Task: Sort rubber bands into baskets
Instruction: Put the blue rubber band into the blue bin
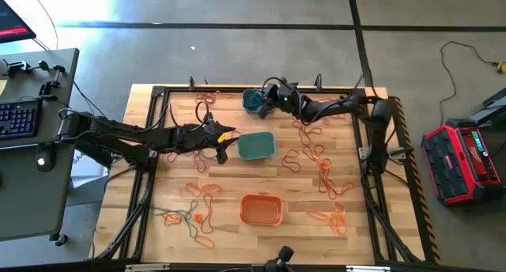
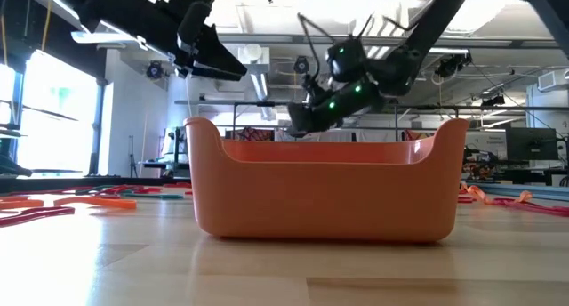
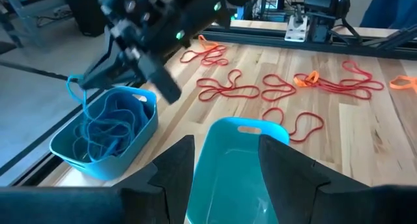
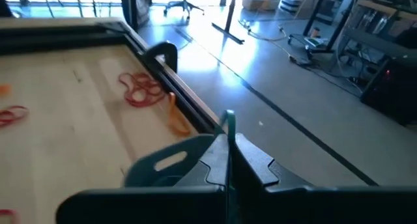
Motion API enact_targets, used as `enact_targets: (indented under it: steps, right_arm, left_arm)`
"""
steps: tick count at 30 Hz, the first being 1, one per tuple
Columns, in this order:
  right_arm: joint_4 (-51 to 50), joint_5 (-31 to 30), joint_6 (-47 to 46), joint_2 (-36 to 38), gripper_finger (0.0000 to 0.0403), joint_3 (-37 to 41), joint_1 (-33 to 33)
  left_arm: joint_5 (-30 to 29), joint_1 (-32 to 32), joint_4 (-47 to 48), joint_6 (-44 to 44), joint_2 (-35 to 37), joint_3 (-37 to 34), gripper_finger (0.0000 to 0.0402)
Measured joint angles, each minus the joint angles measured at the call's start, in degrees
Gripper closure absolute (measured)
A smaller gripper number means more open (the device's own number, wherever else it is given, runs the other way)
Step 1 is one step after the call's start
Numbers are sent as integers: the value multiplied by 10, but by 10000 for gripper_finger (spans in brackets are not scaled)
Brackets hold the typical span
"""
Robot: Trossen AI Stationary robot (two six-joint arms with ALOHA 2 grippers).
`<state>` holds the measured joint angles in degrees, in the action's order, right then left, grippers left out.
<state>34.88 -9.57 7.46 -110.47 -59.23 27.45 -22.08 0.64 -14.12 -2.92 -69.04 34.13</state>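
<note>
1. Rubber bands (image 1: 320,165) in red and orange lie scattered across the wooden table (image 1: 142,232), thickest toward its right edge, with more near the front-left corner and along the far edge

2. A heap of blue bands (image 3: 107,129) fills the grey-blue basket (image 3: 65,149), which stands at the middle of the table's far edge

3. The teal-green basket (image 1: 255,146) sits near the table's centre, and the orange basket (image 1: 261,209) stands nearer the front edge; from the low view the orange tub blocks most of the tabletop behind it

4. The right gripper (image 4: 228,129), its fingers pressed together, pinches a single blue-teal band (image 3: 77,94) and hangs above the grey-blue basket, the strand dangling down toward the heap

5. The left gripper (image 3: 225,165) hovers just at the teal-green basket's left side, fingers spread apart with nothing between them; its wrist view looks past them into that tub

6. Black cables run along the table's dark metal frame (image 1: 150,145), and a red case (image 1: 462,161) stands on the floor beyond the right edge
</note>
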Motion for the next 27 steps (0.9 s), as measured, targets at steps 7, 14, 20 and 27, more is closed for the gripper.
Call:
enact_targets:
  steps: [7,14,20,27]
  right_arm:
    - [-127,-30,-13,-30,403,-51,5]
    - [-289,-113,-25,-30,385,-102,7]
    - [-358,-113,-22,-30,302,-131,6]
    - [-404,-120,-25,-14,219,-147,6]
  left_arm:
    - [0,-3,0,0,0,0,241]
    - [0,-3,0,1,0,0,241]
    - [0,-3,1,1,0,0,241]
    - [-1,-3,11,16,0,0,241]
